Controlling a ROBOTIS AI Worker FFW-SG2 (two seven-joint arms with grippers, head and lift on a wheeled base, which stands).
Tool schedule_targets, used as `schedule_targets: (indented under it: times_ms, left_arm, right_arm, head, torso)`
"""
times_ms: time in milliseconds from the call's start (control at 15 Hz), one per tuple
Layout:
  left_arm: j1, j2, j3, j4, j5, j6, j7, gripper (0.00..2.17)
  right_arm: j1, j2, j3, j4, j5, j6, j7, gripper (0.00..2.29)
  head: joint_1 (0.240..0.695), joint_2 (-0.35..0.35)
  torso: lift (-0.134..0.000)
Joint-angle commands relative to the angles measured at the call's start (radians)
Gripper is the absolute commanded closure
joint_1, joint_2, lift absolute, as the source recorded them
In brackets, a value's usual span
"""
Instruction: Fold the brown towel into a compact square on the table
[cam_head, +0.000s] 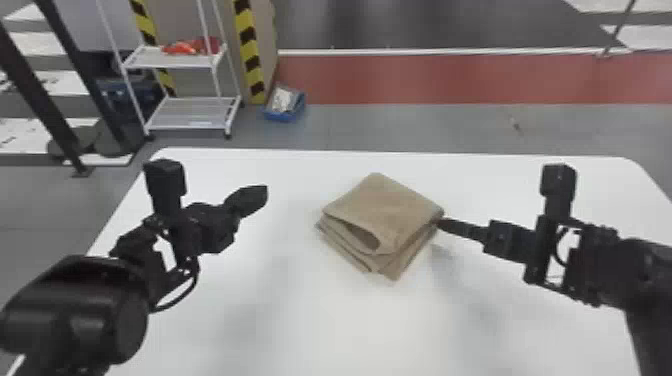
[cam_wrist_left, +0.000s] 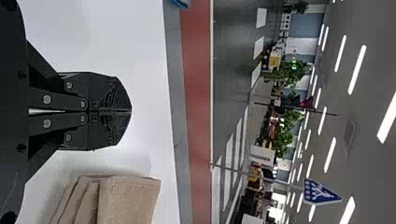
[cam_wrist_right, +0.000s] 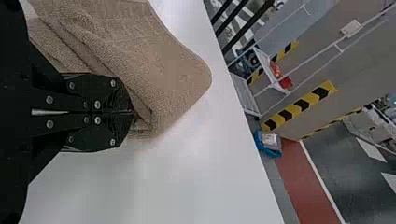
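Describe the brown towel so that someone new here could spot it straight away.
Find the white table. Around the middle of its width lies the brown towel, folded into stacked layers, one corner toward the robot. It is tan cloth, unlike the black right gripper at its right-hand corner.

Black arms, thin looping cables, round silvery screws on black tapered jaws.

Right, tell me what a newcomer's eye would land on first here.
Probably the brown towel, a layered stack of folds near the middle of the white table. Next come the black grippers: the right gripper with its tips at the towel's right corner, the left gripper off to the towel's left. Beyond the table, black-and-yellow striping stands out by a white rack.
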Motion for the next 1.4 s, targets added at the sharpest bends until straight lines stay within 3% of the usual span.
schedule_targets:
  times_ms: [0,200,400,533,667,867,1333]
  left_arm:
    - [-0.034,-0.006,-0.037,0.055,-0.007,-0.006,0.003,1.24]
    - [-0.092,-0.016,-0.107,0.158,-0.009,-0.117,0.011,1.24]
    - [-0.135,-0.038,-0.155,0.235,-0.001,-0.141,-0.026,1.24]
    - [-0.149,-0.052,-0.173,0.281,-0.006,-0.169,-0.072,1.24]
    - [-0.164,-0.053,-0.209,0.328,-0.007,-0.206,-0.087,1.24]
    - [-0.172,-0.053,-0.223,0.355,-0.015,-0.221,-0.091,1.24]
    - [-0.229,-0.066,-0.269,0.45,-0.03,-0.279,-0.084,1.24]
  right_arm:
    - [0.115,-0.021,-0.124,-0.082,-0.073,-0.038,0.039,2.0]
    - [0.253,-0.086,-0.279,-0.137,-0.153,-0.185,0.127,1.9]
    - [0.365,-0.092,-0.417,-0.188,-0.182,-0.28,0.249,1.9]
    - [0.419,-0.092,-0.482,-0.217,-0.234,-0.301,0.281,1.9]
    - [0.451,-0.086,-0.544,-0.223,-0.294,-0.338,0.335,1.9]
    - [0.476,-0.05,-0.603,-0.269,-0.334,-0.335,0.394,1.9]
    - [0.536,-0.012,-0.635,-0.338,-0.343,-0.335,0.428,1.9]
  head:
    - [0.695,0.041]
    - [0.695,-0.017]
    - [0.695,-0.142]
    - [0.695,-0.198]
    - [0.695,-0.27]
    - [0.695,-0.314]
    - [0.695,-0.329]
  torso:
    - [-0.124]
    - [-0.124]
    - [-0.124]
    - [-0.124]
    - [-0.124]
    - [-0.124]
    - [-0.124]
